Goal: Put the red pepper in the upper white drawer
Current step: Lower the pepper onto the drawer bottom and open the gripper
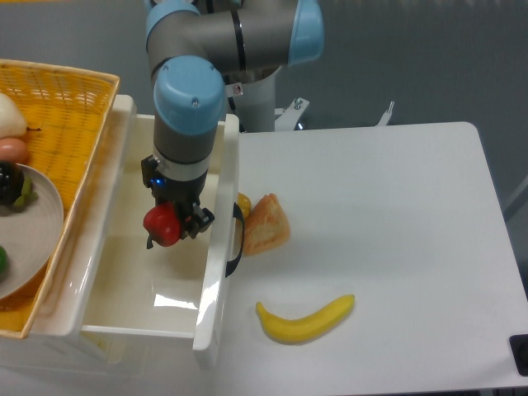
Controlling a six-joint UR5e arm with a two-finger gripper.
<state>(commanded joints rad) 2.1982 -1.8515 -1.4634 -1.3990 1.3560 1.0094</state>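
Glossy red pepper (163,225) gripped in claw (175,224) over upper white drawer (216,272).

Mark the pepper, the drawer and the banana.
pepper (162,225): fixed camera, its red side between the fingers.
drawer (216,272): fixed camera, white front wall.
banana (304,322): fixed camera, mid-curve of the peel.

Just one fixed view, mounted high and tilted steeply down at the white table (388,214). Faces the arm's base at the far edge, so looking back toward the robot from the front. Fairly close in: table's near-right corner cropped, open white drawer (216,272) and yellow basket (78,124) cut off at the left. No second view to overlap with.
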